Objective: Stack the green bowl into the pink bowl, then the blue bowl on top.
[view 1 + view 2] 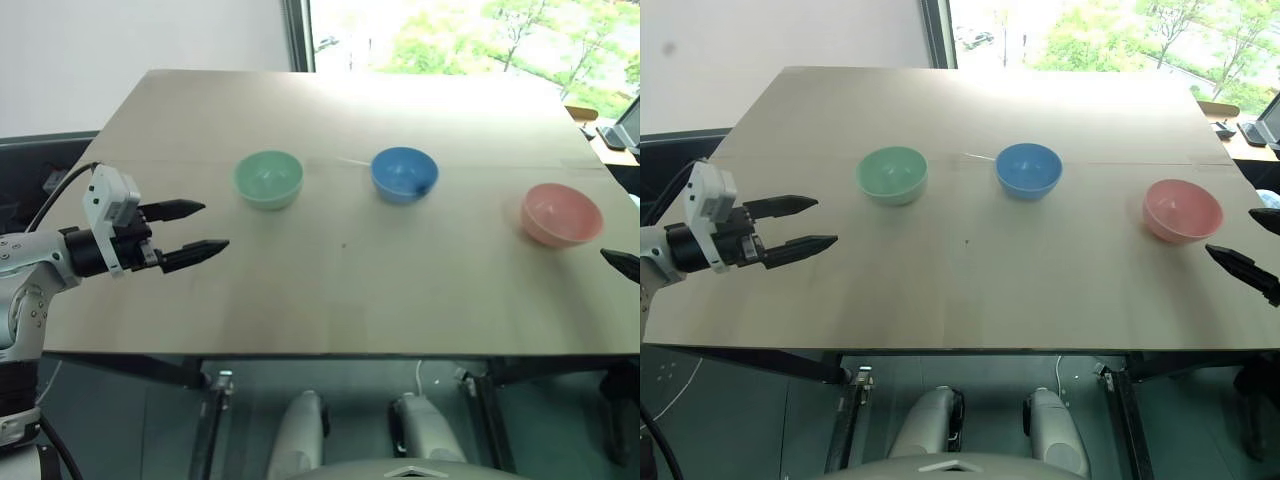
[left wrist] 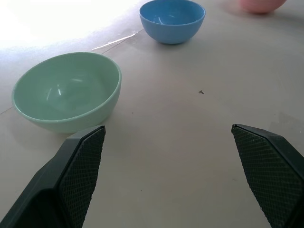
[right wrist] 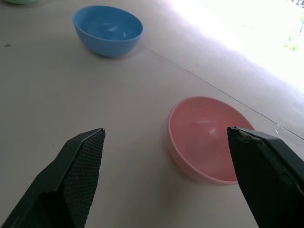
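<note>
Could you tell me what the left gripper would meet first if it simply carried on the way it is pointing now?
Probably bare table. The left gripper, open, aims just past the green bowl, which sits off to one side of its line; depth is uncertain.

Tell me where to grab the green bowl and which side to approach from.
Grip the green bowl by its rim, one finger inside and one outside, on the side nearest the left gripper. It stands upright and empty, its round wall too wide and smooth to span, and that open gripper already waits beside it.
</note>
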Action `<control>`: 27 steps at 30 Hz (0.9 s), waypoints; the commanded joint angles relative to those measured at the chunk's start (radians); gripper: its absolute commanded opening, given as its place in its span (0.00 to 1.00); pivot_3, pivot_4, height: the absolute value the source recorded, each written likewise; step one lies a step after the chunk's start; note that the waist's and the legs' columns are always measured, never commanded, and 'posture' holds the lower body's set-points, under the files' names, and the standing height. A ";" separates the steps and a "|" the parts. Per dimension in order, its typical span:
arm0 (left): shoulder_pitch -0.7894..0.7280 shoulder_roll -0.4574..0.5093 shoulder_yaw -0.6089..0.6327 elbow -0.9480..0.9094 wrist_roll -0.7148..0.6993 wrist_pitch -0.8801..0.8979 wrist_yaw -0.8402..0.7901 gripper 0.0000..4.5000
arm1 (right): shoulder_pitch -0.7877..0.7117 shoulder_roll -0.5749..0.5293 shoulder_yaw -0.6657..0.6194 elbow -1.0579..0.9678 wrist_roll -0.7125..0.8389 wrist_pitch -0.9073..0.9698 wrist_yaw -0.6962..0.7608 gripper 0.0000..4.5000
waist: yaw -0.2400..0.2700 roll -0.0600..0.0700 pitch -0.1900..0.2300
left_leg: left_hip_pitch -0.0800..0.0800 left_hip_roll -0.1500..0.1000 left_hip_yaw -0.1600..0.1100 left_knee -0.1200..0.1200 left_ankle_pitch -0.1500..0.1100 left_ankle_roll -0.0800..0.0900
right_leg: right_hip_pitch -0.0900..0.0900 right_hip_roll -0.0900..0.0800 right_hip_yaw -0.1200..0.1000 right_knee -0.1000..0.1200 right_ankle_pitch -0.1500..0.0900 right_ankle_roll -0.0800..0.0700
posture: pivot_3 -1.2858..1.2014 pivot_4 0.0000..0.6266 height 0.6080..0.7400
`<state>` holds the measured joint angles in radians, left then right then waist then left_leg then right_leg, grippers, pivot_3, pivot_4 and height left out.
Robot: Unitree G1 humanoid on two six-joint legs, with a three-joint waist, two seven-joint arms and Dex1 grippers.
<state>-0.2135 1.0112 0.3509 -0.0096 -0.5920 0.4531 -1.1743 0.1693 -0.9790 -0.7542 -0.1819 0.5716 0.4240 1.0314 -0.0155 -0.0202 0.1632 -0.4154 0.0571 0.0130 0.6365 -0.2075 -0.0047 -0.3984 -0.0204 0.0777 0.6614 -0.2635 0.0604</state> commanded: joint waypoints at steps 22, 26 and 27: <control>-0.213 -0.202 -0.201 -0.343 -0.154 0.062 0.028 1.00 | -0.639 0.101 0.647 0.462 -0.387 -0.008 -0.215 0.78 | -0.002 0.000 0.001 | -0.005 0.000 0.002 0.000 0.000 0.000 | -0.006 0.001 0.003 0.001 0.005 0.000 | 0.52 0.24 1.00; -0.175 -0.204 -0.185 -0.375 -0.160 0.063 0.055 1.00 | -0.680 0.108 0.658 0.540 -0.413 -0.028 -0.226 0.44 | -0.002 0.000 0.001 | -0.006 0.000 0.002 0.000 0.000 0.000 | -0.007 0.001 0.003 0.001 0.005 0.000 | 0.52 0.24 1.00; -0.166 -0.201 -0.181 -0.382 -0.162 0.064 0.059 1.00 | -0.685 0.109 0.659 0.549 -0.417 -0.033 -0.223 0.32 | -0.002 0.000 0.001 | -0.006 0.000 0.003 0.000 0.000 0.000 | -0.008 0.001 0.003 0.001 0.005 0.000 | 0.52 0.24 1.00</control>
<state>-0.3841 0.8046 0.1443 -0.3493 -0.7448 0.5174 -1.1268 -0.4977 -0.8644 -0.0859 0.3601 0.1625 0.4087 0.8127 -0.0179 -0.0206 0.1644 -0.4218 0.0568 0.0156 0.6365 -0.2074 -0.0046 -0.4059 -0.0193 0.0811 0.6625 -0.2587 0.0601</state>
